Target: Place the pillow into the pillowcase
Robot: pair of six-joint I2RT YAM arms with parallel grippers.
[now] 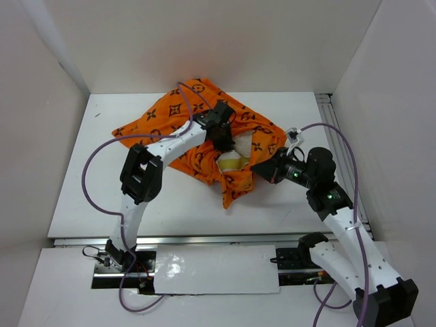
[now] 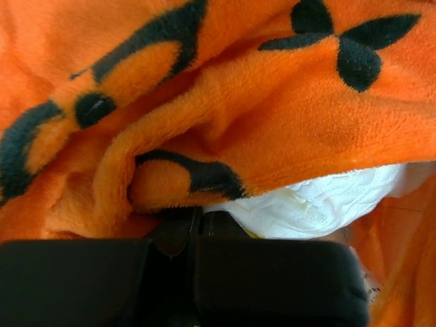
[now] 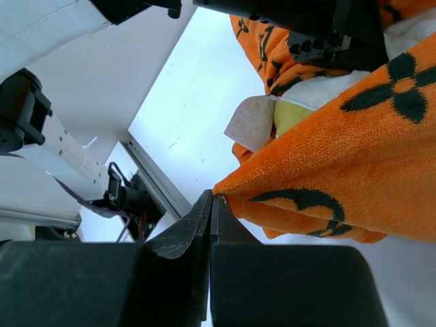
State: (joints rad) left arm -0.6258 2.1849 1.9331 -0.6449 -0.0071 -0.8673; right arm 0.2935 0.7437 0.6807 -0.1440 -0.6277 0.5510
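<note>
While the pillowcase is lying crumpled in the overhead view, the pillow is peeking from its mouth. At the left wrist, the left gripper is pinching shut on an orange fold. At the right wrist, the right gripper is clamping only the hem's tip; a pull would likely slip it free.

Left arm and right arm were white with black joints; purple cables ran along both; left gripper, right gripper black.
</note>
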